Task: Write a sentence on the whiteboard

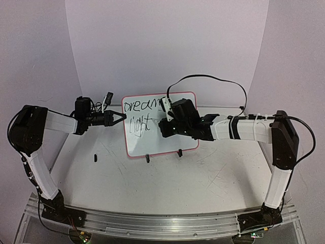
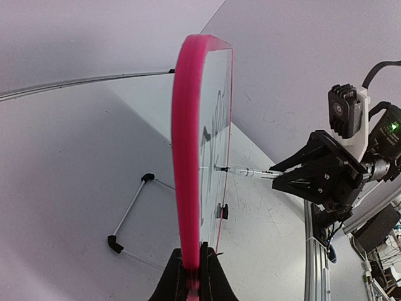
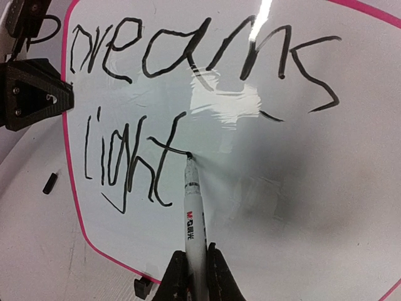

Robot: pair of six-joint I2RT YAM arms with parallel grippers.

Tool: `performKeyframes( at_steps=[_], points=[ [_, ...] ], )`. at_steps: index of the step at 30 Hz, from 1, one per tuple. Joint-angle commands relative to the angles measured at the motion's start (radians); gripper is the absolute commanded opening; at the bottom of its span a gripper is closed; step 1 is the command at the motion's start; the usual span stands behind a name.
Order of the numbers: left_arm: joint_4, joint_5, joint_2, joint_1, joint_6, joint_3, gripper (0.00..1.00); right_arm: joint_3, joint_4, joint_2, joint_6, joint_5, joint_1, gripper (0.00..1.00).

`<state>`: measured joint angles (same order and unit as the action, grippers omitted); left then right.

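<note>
- The whiteboard (image 1: 147, 143) stands on its lower edge near the middle of the white scuffed surface (image 1: 167, 188), its written face turned toward the arms.
- Two black clip feet (image 1: 148, 158) sit on the board's 6 o'clock edge and touch the surface.
- In the left wrist view the red-pink frame (image 2: 186, 144) shows edge-on, and a thin wire stand (image 2: 128, 213) with black tips lies on the surface behind the board.
- The left pincer (image 2: 193, 263) is closed tight on the frame, one finger on each face. From above it meets the board at the 9 o'clock edge.
- The right pincer (image 3: 195, 254) is clamped shut around a white marker (image 3: 193, 207); its arm reaches in from 3 o'clock across the right half of the board.
- The marker's black tip touches the board at the right end of the crossbar of the "t".
- The sentence (image 1: 142, 114) is in black marker at the board's 10 o'clock corner. Its upper line (image 3: 188, 59) reads "dreams" and its lower line (image 3: 131, 163) reads "light".
- The board to the right of "light" is bare white.
- A small black piece (image 1: 95, 157) lies on the surface at 8 o'clock from the board, apart from it.
</note>
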<state>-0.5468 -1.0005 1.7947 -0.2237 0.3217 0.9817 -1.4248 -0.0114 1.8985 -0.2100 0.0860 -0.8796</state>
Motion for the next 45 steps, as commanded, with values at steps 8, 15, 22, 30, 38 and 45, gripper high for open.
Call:
performKeyframes(
  at_steps=[8,15,22,30,38,45],
  points=[
    [0.001,0.047,0.012,-0.006,-0.055,0.032,0.0,0.115,-0.123,-0.17,0.051,-0.107,0.016,0.0],
    [0.001,0.054,0.005,-0.006,-0.062,0.024,0.0,0.117,-0.118,-0.168,0.065,-0.091,0.016,0.0],
    [0.002,0.075,-0.002,-0.006,-0.072,0.016,0.0,0.12,-0.095,-0.174,0.096,-0.087,0.015,0.0],
    [0.008,0.088,-0.012,-0.006,-0.083,0.005,0.0,0.133,-0.066,-0.183,0.12,-0.036,0.016,0.0],
    [0.018,0.095,-0.006,-0.006,-0.085,0.012,0.0,0.145,-0.051,-0.197,0.146,-0.005,0.041,0.0],
    [0.027,0.104,-0.007,-0.006,-0.091,0.014,0.0,0.144,-0.053,-0.186,0.142,-0.038,0.05,0.0]
  ],
)
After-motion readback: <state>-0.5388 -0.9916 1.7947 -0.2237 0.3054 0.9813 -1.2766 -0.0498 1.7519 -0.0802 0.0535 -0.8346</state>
